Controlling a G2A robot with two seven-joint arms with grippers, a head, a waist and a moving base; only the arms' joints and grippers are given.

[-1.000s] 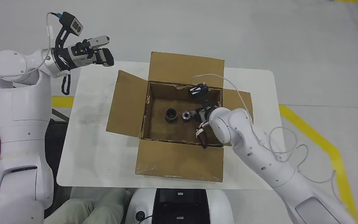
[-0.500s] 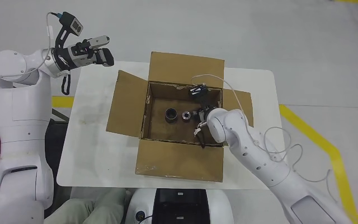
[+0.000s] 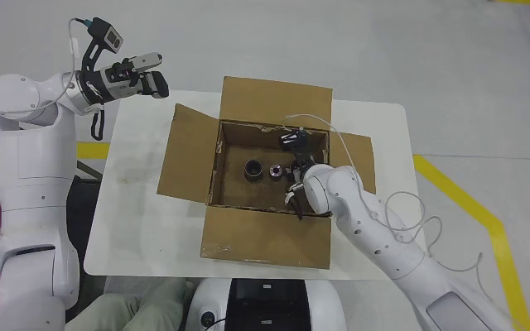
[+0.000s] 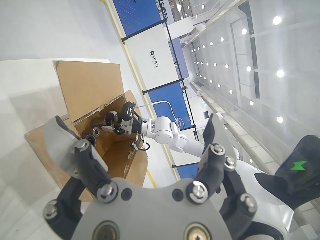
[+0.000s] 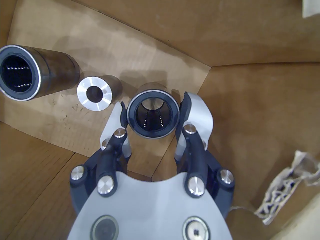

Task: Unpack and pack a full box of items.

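I judge this to be unpacking: my right gripper (image 5: 153, 113) is down in the box (image 3: 269, 230), at its right side, fingers closing on an upright bearing (image 5: 153, 119). Next it needs a firm grip, then a straight lift, clear of the sleeve (image 5: 94, 96) just beside it. My left gripper (image 4: 135, 124) hangs far left, fingers apart.

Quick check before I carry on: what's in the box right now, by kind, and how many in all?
Ball-lined bearings: 2, the bigger bearing and the bearing between the right gripper's fingers
Plain metal bushing: 1
Total: 3, all upright on the floor of the cardboard box
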